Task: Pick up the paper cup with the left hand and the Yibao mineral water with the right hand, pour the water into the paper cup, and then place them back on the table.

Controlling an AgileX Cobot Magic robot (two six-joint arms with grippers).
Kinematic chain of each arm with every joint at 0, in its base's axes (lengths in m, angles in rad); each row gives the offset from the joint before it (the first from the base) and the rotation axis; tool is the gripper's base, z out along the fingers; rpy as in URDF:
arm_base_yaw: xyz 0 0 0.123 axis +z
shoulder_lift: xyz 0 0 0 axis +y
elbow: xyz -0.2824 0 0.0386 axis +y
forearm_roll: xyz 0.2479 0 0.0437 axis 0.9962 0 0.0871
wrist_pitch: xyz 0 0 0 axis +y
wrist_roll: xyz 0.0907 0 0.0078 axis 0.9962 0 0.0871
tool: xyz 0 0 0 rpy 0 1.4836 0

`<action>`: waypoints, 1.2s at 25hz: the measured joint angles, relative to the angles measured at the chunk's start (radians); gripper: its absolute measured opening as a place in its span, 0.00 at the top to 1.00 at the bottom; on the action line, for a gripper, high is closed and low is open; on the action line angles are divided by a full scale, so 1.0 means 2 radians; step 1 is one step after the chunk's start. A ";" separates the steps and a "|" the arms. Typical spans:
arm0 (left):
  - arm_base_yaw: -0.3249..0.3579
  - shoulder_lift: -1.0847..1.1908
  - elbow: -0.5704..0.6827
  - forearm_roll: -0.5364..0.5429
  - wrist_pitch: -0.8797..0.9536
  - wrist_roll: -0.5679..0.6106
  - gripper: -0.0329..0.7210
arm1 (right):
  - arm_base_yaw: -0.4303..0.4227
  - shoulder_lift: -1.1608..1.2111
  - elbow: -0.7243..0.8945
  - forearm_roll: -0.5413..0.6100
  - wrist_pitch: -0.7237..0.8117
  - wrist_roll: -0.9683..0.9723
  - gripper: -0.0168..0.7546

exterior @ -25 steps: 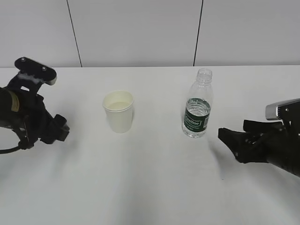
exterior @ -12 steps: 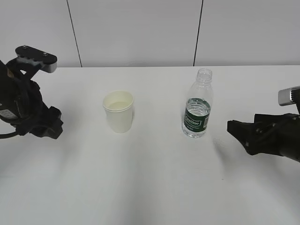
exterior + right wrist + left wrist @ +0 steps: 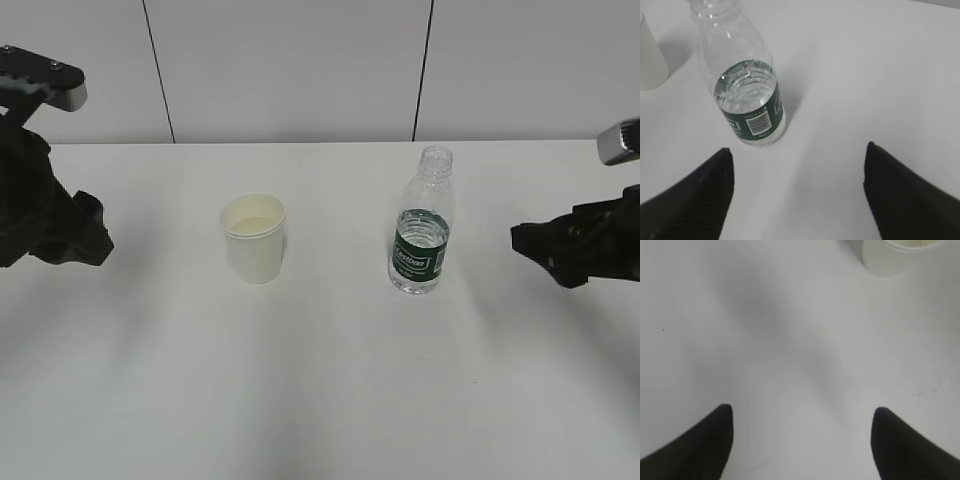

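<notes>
Nothing stands between my claws and the two things on the table (image 3: 320, 400) right now. The paper cup (image 3: 254, 238) stands upright left of centre, the Yibao mineral water (image 3: 421, 228) upright right of centre, the two well apart with bare white surface between them. The bottle has no cap, its dark green label wraps the lower body, and water sits in its lower part, up to about the top of the label. The cup's mouth is open to the camera and there looks to be a pale liquid level inside, though I can't be sure.

The tabletop is plain white, flat, with soft grey shadows falling toward the front edge. Behind it runs a pale panelled wall (image 3: 300, 70) with two dark vertical seams.

Now my left hand (image 3: 85, 232): it hangs at the far left edge of the exterior view, well clear of the cup. From my left wrist, both black fingertips (image 3: 705, 445) stand wide apart with bare table between them, and only the cup's near side and rim peek in at the top right.

My right hand (image 3: 545, 245) hovers at the far right, apart from the bottle. From my right wrist, the fingers (image 3: 695, 200) are spread wide and empty; the bottle (image 3: 747, 97) stands ahead and to the left of the gap, the cup's side (image 3: 650, 57) just showing at the left edge.
</notes>
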 joint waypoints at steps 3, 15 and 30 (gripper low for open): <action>0.000 -0.012 0.000 0.000 0.013 0.000 0.22 | 0.000 -0.019 -0.024 -0.119 0.009 0.122 0.21; 0.000 -0.129 0.026 -0.032 0.095 0.000 0.23 | 0.000 -0.049 -0.067 -0.419 -0.019 0.444 0.21; -0.001 -0.392 0.171 -0.077 0.146 -0.002 0.26 | 0.000 -0.063 -0.067 -0.423 -0.048 0.453 0.21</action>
